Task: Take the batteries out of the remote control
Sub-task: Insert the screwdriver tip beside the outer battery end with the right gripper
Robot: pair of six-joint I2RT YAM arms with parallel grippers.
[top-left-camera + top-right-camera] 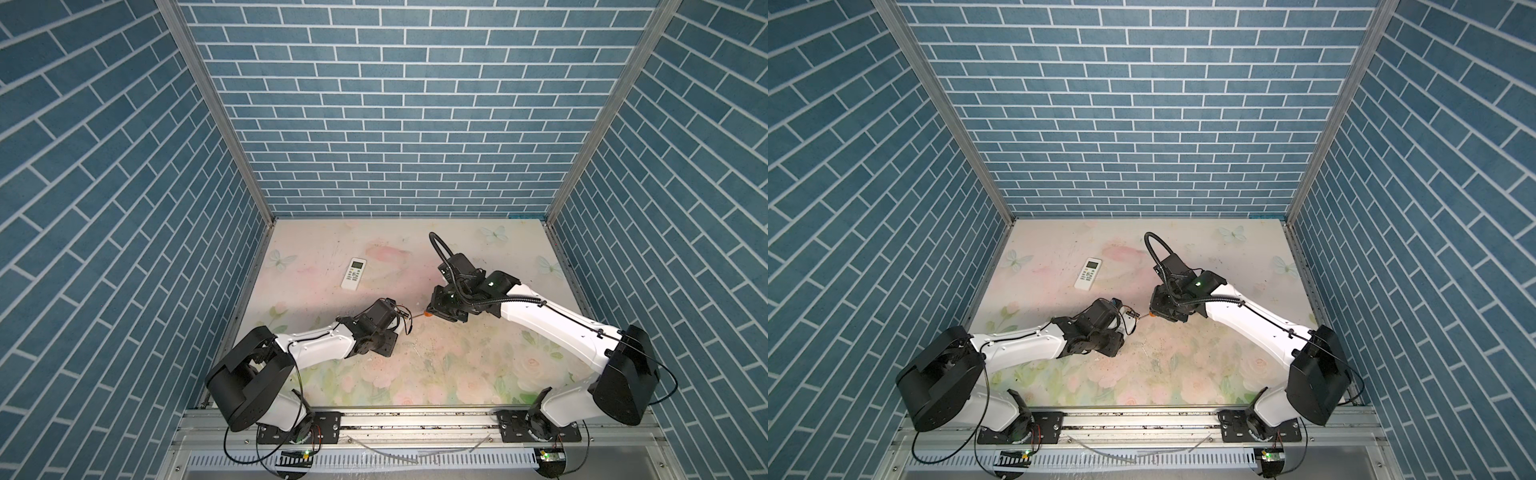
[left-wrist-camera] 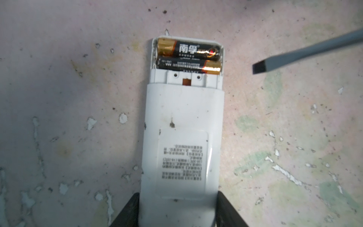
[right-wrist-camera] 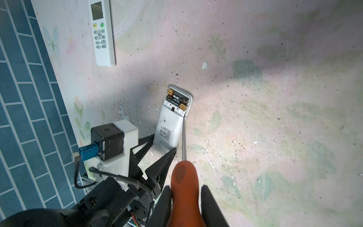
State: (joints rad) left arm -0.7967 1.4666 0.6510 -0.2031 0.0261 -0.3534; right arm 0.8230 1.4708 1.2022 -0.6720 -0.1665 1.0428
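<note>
Batteries (image 2: pixel 188 57) seated in the opened remote control (image 2: pixel 182 118)
The left gripper (image 2: pixel 177 210) clamps the white remote control's end, back side up. Two black, gold-ended batteries lie side by side in its far-end bay. The right gripper (image 3: pixel 185 198) pinches an orange-handled screwdriver (image 3: pixel 184 176), blade tip nearby.

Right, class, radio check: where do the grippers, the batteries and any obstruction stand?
Left gripper jaws clamp remote; right gripper jaws clamp screwdriver. Both batteries seated, compartment open. Blade tip short of them; nothing blocking.
</note>
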